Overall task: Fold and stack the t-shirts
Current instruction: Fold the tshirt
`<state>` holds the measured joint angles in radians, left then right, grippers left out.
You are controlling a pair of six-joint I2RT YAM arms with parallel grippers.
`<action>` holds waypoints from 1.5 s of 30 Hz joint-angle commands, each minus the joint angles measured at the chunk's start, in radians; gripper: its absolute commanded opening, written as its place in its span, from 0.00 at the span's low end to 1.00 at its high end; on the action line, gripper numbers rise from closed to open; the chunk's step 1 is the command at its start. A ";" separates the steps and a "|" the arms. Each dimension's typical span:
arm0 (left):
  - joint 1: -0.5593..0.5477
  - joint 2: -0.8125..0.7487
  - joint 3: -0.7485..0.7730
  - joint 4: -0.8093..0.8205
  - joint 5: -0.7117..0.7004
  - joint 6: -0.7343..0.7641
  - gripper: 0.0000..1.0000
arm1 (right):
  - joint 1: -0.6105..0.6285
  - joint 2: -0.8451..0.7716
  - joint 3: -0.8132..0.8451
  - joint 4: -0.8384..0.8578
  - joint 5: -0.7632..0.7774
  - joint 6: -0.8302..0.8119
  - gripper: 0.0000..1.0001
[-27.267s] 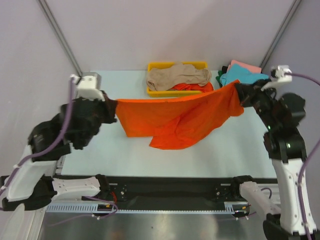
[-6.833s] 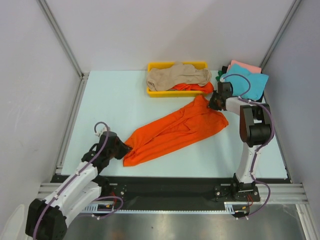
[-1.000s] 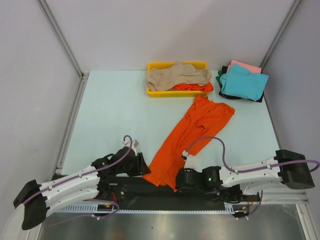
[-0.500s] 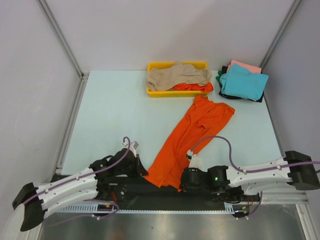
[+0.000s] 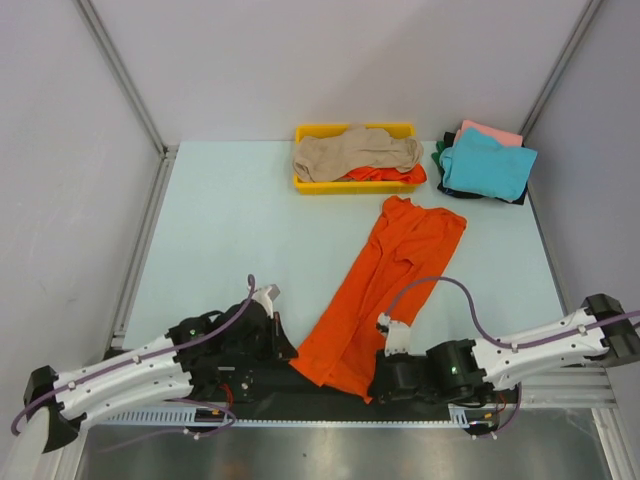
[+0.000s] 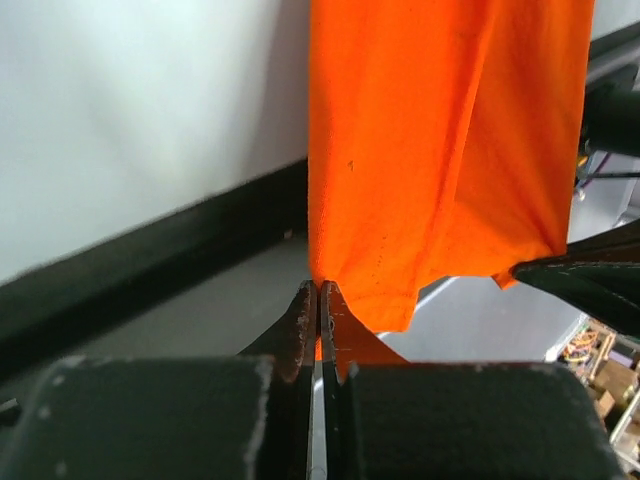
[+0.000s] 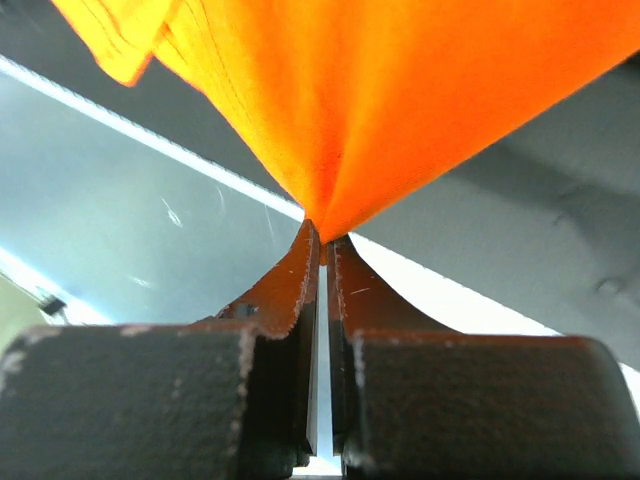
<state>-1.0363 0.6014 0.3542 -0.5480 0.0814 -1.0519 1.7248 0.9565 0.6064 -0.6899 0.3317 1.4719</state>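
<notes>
**Both pairs of fingers pinch the near hem of the orange shirt**

The orange t-shirt (image 5: 392,275) lies as a long, narrow band slanting across the pale surface (image 5: 230,230). Its far end lies just short of the yellow tray (image 5: 330,187), and its near hem hangs over the black rail at the front edge. The left fingers (image 6: 303,312) are pressed together on the hem's left corner, with cloth caught between their tips. The right fingers (image 7: 303,262) are likewise closed on a bunched fold at the hem's right corner, and the fabric fans upward from that pinch. Seen from above, both arms lie low along the front edge, one on each side of the shirt. A beige t-shirt (image 5: 355,152) sits crumpled in the tray. A teal t-shirt (image 5: 487,165) tops a folded stack at the far right, with a pink t-shirt (image 5: 492,132) beneath it.
</notes>
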 commanded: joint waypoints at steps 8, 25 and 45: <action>-0.267 -0.060 0.054 -0.142 -0.058 -0.239 0.00 | 0.246 0.215 0.087 0.091 0.010 0.202 0.00; -0.296 0.273 0.407 -0.238 -0.344 -0.068 0.00 | 0.138 0.150 0.182 -0.158 0.280 0.238 0.00; 0.090 0.866 0.808 -0.015 -0.111 0.354 0.00 | -0.336 -0.234 -0.016 -0.221 0.256 0.009 0.00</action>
<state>-0.9760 1.4265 1.0866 -0.6037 -0.0731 -0.7719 1.4624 0.7410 0.6018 -0.9218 0.5518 1.5673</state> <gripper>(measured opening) 0.009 0.020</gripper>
